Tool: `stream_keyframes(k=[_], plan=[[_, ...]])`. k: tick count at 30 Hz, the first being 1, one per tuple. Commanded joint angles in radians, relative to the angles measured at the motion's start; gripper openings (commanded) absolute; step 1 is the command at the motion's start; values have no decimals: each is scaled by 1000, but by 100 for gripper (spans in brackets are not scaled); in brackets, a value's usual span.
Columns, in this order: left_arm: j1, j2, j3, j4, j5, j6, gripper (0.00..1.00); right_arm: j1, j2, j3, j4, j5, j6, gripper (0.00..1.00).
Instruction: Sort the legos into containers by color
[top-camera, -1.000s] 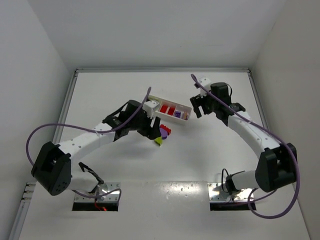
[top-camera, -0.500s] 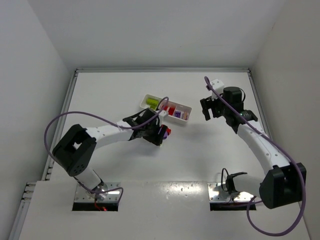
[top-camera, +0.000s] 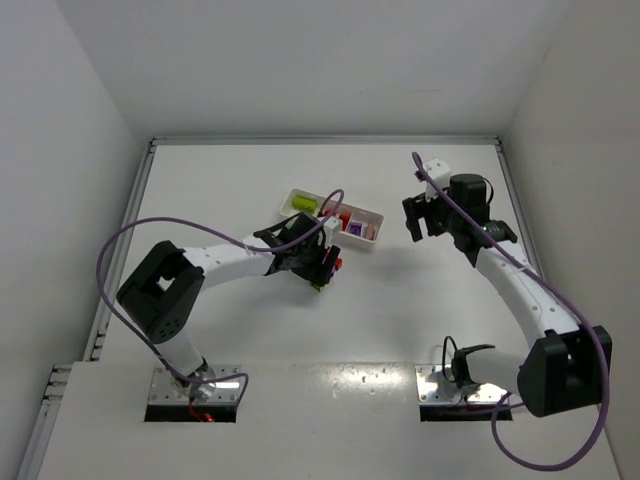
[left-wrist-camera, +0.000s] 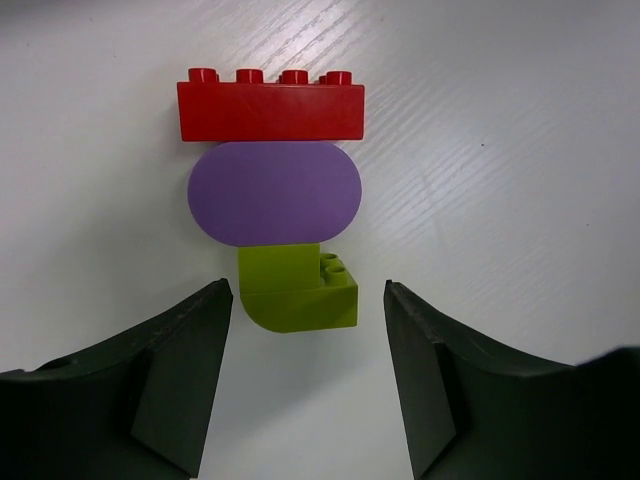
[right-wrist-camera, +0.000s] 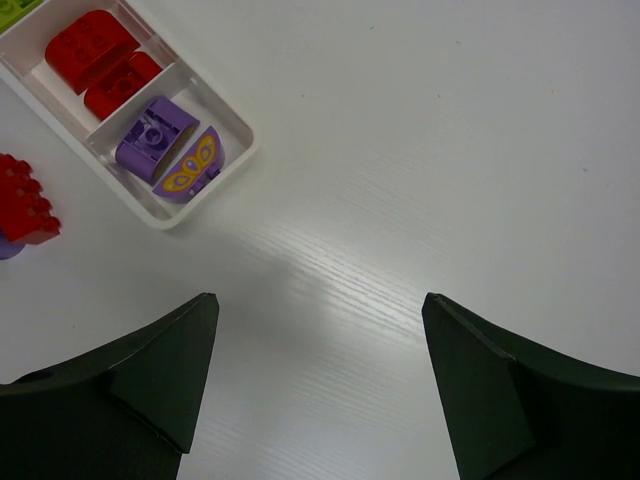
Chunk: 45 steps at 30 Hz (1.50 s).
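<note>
From above, the white tray (top-camera: 366, 210) lay slanted near the middle of the worktop (top-camera: 240, 180), a little toward its far edge. Its three compartments showed yellow-green, red and purple from left to right. Just off the tray's near side the left gripper (top-camera: 322, 272) hung over a small cluster of loose pieces, of which a red brick (top-camera: 336, 263) and a yellow-green brick (top-camera: 318, 287) peeked out; how wide it stood could not be told from there. The right gripper (top-camera: 412, 225) hovered near the tray's right end, not touching it. In the left wrist view the three loose pieces lay in a touching column: the red brick (left-wrist-camera: 270, 108), long with a row of studs, lay farthest, a smooth purple oval piece (left-wrist-camera: 274, 192) in the middle, and the yellow-green brick (left-wrist-camera: 298, 290), with one rounded corner and two studs, nearest. The left gripper (left-wrist-camera: 307, 300) stood partly open, its dark fingers (left-wrist-camera: 180, 370) flanking the yellow-green brick with a slim gap on each side, gripping nothing. In the right wrist view the tray's right end (right-wrist-camera: 235, 150) held red bricks (right-wrist-camera: 100, 60) in one compartment and two purple bricks (right-wrist-camera: 155, 132) in the end one, one printed with a yellow butterfly-like pattern. The loose red brick (right-wrist-camera: 25, 205) showed at the left border. The right gripper (right-wrist-camera: 318, 310) stood wide open over bare worktop, holding nothing.
</note>
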Motion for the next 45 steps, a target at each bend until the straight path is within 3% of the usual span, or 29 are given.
stream_keyframes(k=[1, 11, 13, 16, 18, 21, 22, 30, 33, 38, 45], plan=[[-8, 20, 33, 13, 6, -16, 68, -7, 3, 1, 23, -19, 8, 83], [19, 114, 64, 24, 3, -7, 64, -7, 21, 1, 32, -38, 8, 83], [19, 114, 64, 33, 3, 4, 59, -7, 30, 10, 32, -48, 8, 83], [19, 114, 64, 33, 12, 24, 43, -7, 39, 10, 32, -59, 8, 83], [19, 87, 33, 43, 12, 45, 27, 2, 40, 10, 41, -68, 8, 83], [28, 6, -29, 72, 33, 70, 19, 11, 49, 28, 28, -114, 8, 83], [28, -24, -51, 84, 61, 70, 17, 11, 58, 28, 17, -192, 8, 83], [78, -372, -289, 207, 205, 139, 17, 48, 121, 51, -46, -720, 137, 83], [78, -459, -327, 216, 220, 182, 17, 86, 148, 25, 50, -855, 284, 83], [78, -496, -340, 216, 199, 203, 17, 125, 222, 25, 225, -943, 539, 83], [59, -526, -349, 216, 171, 194, 17, 156, 322, 103, 255, -986, 599, 84]])
